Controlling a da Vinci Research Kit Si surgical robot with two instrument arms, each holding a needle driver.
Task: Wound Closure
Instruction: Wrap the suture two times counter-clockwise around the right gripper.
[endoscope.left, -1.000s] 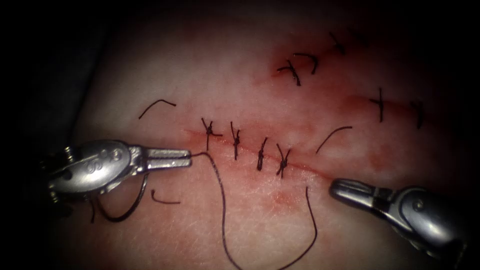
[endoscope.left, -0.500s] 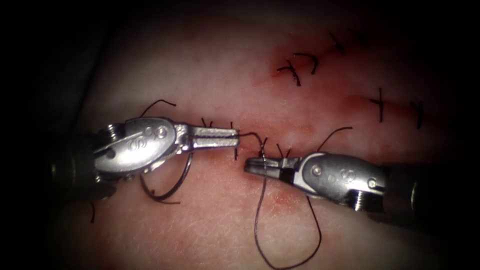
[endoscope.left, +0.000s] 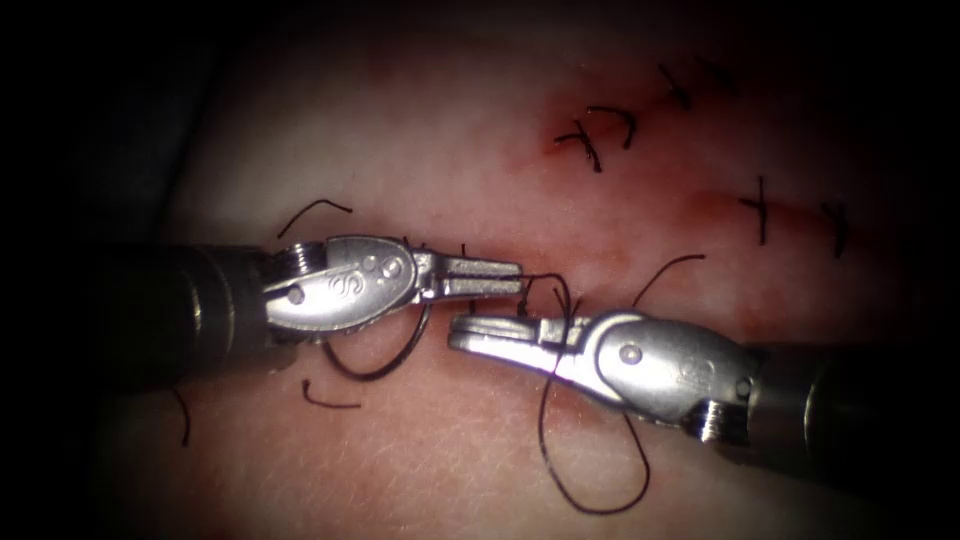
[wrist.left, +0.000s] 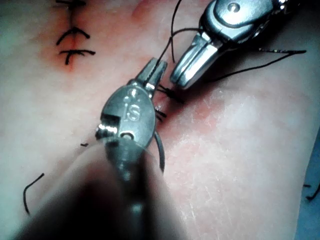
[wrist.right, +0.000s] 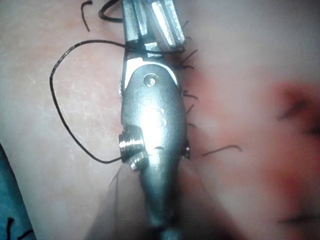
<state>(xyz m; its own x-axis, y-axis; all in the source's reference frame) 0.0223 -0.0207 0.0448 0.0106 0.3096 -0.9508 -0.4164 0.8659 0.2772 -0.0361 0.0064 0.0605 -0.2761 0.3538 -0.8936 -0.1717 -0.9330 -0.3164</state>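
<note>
Endoscope: left claw (endoscope.left: 518, 278) closed on thread (endoscope.left: 560, 470) over stitched cut (endoscope.left: 600, 335); curved needle (endoscope.left: 385, 365) hanging below its wrist, out of tissue (endoscope.left: 420, 150), grip point hidden. Right claw (endoscope.left: 455, 338) just below, nearly closed, thread crossing its jaws, hold uncertain. Thread loop lying in front of cut.

Left wrist: left claw (wrist.left: 159, 65) pinched on thread, right claw (wrist.left: 182, 80) beside it.

Right wrist: right claw (wrist.right: 150, 20) over thread loop (wrist.right: 57, 107), grip unclear.

My two hands (endoscope.left: 500, 278) (endoscope.left: 470, 338) crowd the cut (endoscope.left: 600, 335) mid-line. A thread (endoscope.left: 590, 505) loop blocks my near side. Open tissue (endoscope.left: 420, 130) lies beyond.
</note>
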